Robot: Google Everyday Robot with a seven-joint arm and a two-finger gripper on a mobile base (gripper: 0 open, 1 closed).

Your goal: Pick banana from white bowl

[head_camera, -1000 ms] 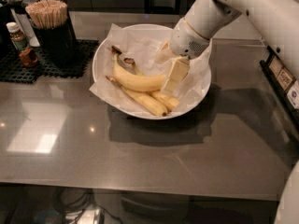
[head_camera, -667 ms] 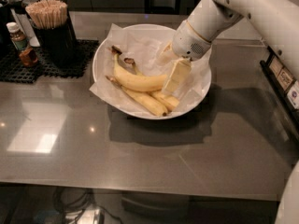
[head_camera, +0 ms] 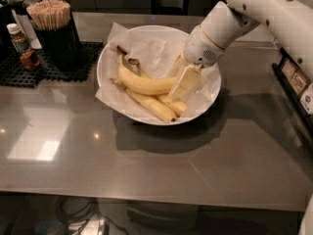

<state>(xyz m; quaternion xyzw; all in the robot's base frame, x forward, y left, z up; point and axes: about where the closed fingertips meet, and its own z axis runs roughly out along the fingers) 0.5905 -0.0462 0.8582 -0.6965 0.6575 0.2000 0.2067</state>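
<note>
The white bowl (head_camera: 211,98), lined with crinkled white paper (head_camera: 146,48), stands at the back middle of the grey counter. The banana (head_camera: 144,85), thick, curved and yellow with a long dark-tipped stem pointing to the back left, lies across the bowl. Two slimmer bananas (head_camera: 152,105) lie just in front of it. My gripper (head_camera: 184,82) reaches down from the upper right into the right half of the bowl, at the banana's right end, and hides that end.
A black holder full of wooden sticks (head_camera: 51,16) and a small brown bottle (head_camera: 19,42) stand on a black mat (head_camera: 49,68) at the back left. A rack with labelled items (head_camera: 296,77) lines the right edge. The counter's front edge (head_camera: 146,199) runs below.
The gripper sits a touch lower at the banana's right end. The bananas and the bowl have not moved.
</note>
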